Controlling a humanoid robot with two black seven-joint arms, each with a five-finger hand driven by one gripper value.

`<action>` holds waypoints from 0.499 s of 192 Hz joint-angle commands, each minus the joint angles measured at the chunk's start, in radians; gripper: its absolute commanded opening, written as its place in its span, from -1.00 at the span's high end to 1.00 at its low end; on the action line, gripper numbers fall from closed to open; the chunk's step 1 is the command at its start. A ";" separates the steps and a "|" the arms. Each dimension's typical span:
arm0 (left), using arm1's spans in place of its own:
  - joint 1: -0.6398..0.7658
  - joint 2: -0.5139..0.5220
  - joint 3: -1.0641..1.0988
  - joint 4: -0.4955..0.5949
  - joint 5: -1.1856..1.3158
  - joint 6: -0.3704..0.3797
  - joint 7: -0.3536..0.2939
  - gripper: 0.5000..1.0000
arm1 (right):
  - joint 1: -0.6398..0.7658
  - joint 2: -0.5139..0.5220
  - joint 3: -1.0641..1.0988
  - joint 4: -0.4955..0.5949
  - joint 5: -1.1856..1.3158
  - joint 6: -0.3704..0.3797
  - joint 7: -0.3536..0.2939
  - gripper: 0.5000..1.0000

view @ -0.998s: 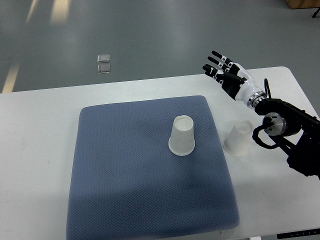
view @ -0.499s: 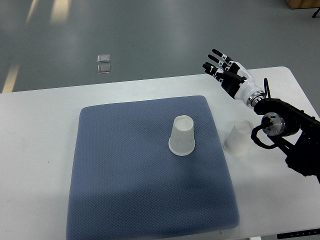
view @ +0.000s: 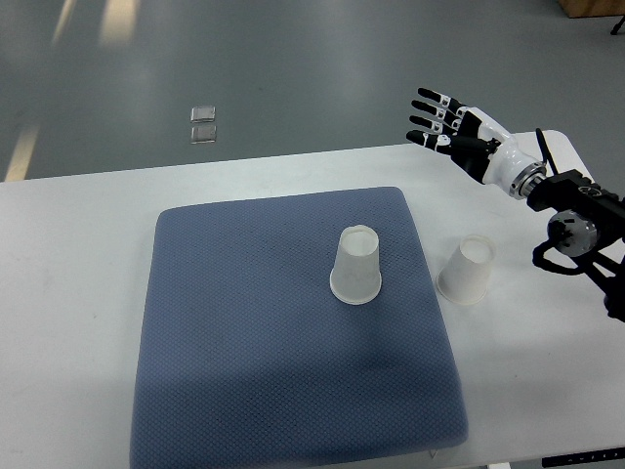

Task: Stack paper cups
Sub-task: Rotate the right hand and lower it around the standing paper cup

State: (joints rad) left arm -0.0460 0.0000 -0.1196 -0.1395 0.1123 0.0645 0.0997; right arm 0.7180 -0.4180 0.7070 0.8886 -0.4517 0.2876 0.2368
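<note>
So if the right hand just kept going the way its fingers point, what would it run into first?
Probably nothing. The right hand is open, with its fingers pointing toward the picture's left, past the far edge of the table and out over the floor. Both cups sit nearer the camera, off that line, though depth is uncertain.

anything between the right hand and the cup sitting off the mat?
Nothing visible. The right hand is open at the table's far edge, and only bare white table lies between it and the off-mat cup. The route from there to the cup on the blue mat also looks clear.
</note>
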 commanded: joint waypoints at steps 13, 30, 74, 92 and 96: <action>0.000 0.000 0.000 0.000 0.000 0.000 0.000 -1.00 | 0.015 -0.169 -0.044 0.082 -0.245 0.133 0.006 -0.68; 0.000 0.000 0.000 0.000 0.001 0.000 0.000 -1.00 | 0.031 -0.263 -0.078 0.145 -0.354 0.176 0.007 -0.68; 0.000 0.000 0.000 0.000 0.001 0.000 0.000 -1.00 | 0.090 -0.424 -0.181 0.299 -0.559 0.216 0.022 -0.68; 0.000 0.000 0.000 0.001 0.001 0.000 0.000 -1.00 | 0.094 -0.439 -0.218 0.326 -0.653 0.211 0.022 -0.69; 0.000 0.000 0.000 0.000 0.001 0.000 0.000 -1.00 | 0.094 -0.439 -0.218 0.326 -0.660 0.211 0.022 -0.68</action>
State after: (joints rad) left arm -0.0460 0.0000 -0.1196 -0.1395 0.1130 0.0645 0.0997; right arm 0.8068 -0.8409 0.5213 1.1887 -1.0258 0.5019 0.2586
